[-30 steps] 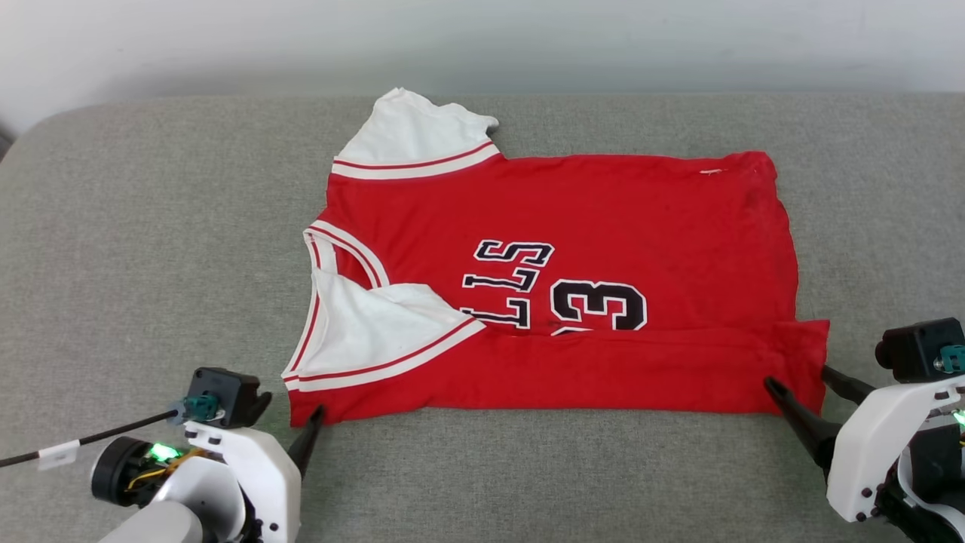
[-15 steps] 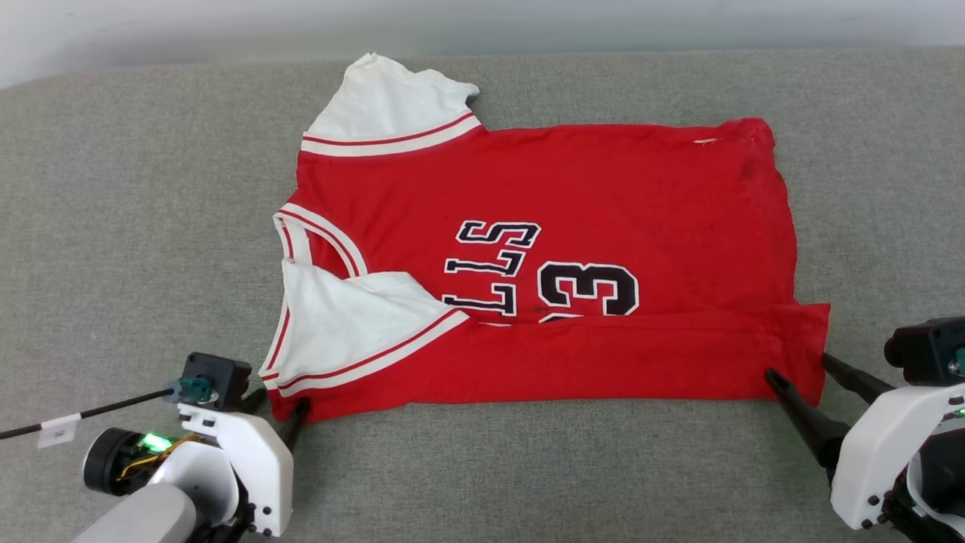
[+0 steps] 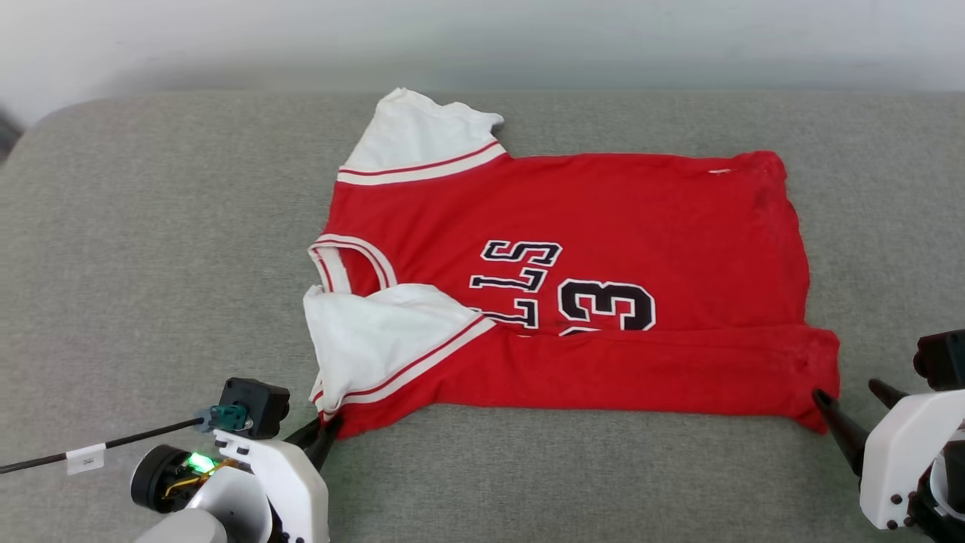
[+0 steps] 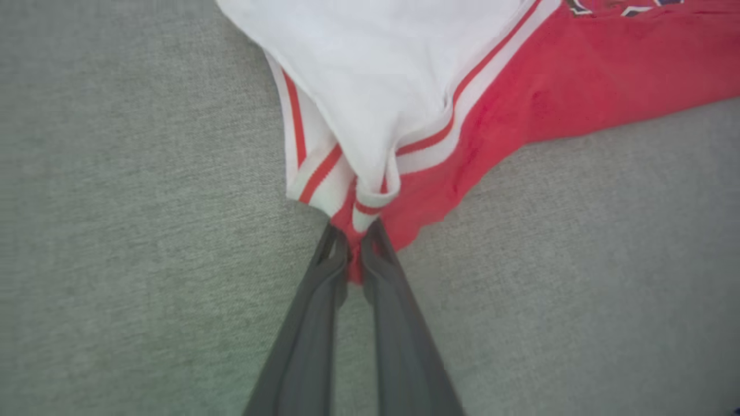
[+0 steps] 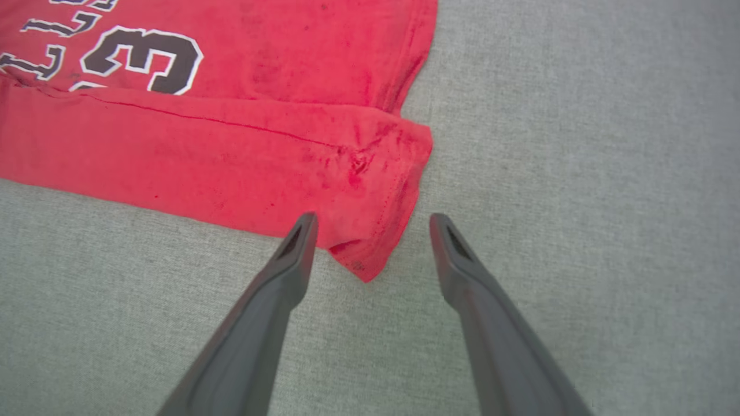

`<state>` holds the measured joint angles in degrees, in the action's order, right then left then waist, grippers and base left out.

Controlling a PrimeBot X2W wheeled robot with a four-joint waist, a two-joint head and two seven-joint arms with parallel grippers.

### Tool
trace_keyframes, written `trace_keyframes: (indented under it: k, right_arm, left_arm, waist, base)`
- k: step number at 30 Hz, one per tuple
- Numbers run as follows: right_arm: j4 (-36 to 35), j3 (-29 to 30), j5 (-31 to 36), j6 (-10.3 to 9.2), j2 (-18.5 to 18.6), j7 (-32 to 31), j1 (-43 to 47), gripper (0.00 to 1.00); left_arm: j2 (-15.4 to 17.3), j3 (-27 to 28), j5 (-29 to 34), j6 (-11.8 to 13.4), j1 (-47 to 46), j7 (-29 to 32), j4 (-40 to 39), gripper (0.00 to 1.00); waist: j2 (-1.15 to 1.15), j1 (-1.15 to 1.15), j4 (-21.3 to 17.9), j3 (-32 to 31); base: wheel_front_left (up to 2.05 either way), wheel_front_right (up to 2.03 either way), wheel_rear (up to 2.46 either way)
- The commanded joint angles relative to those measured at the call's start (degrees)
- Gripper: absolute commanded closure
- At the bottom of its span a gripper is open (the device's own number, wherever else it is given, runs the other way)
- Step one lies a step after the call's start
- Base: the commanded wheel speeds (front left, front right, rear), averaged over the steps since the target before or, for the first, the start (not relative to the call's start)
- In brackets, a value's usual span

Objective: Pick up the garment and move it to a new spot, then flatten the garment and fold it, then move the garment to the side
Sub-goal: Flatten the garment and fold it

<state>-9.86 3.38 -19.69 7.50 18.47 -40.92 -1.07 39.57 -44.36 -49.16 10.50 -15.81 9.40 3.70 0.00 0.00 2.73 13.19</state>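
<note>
The shirt (image 3: 603, 219) is lying spread on the grey cushion (image 3: 151, 226). Its near long edge is folded up over the front, covering the lower part of the black number and letters. One white sleeve is sticking out at the far left corner; the other is lying folded in over the red front. The left hand (image 3: 328, 430) is pinching the near left corner, its fingers pressed together on red cloth just below the striped trim. The right hand (image 3: 846, 391) is standing spread at the near right corner — one fingertip over the hem, the other over bare cushion.
</note>
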Motion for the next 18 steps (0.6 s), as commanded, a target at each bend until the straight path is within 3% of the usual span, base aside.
trace_keyframes:
  k: [1, 11, 18]
  right_arm:
    - [0.7, 0.6, 0.34, -0.02, -0.61, -0.44, -0.06, 0.0]
    - [8.18, 4.14, 3.1, -0.02, -4.69, -3.45, -3.31, 0.0]
    - [14.67, 1.19, 2.99, -0.01, -5.24, -4.04, -4.73, 0.0]
  left_arm:
    - [0.49, 0.17, 0.16, 0.38, 0.31, -0.21, -1.18, 1.0]
    - [3.62, 0.23, 2.82, 3.55, -0.06, 1.26, -11.52, 1.0]
    - [3.79, -0.36, 3.95, 4.11, -1.08, 2.21, -14.11, 1.0]
  waist:
    - [0.0, 0.0, 0.74, -0.42]
    - [0.0, 0.0, 3.65, 1.97]
    - [0.0, 0.0, 4.78, 3.87]
  base:
    - [0.0, 0.0, 0.0]
    - [0.0, 0.0, 0.0]
    - [0.0, 0.0, 0.0]
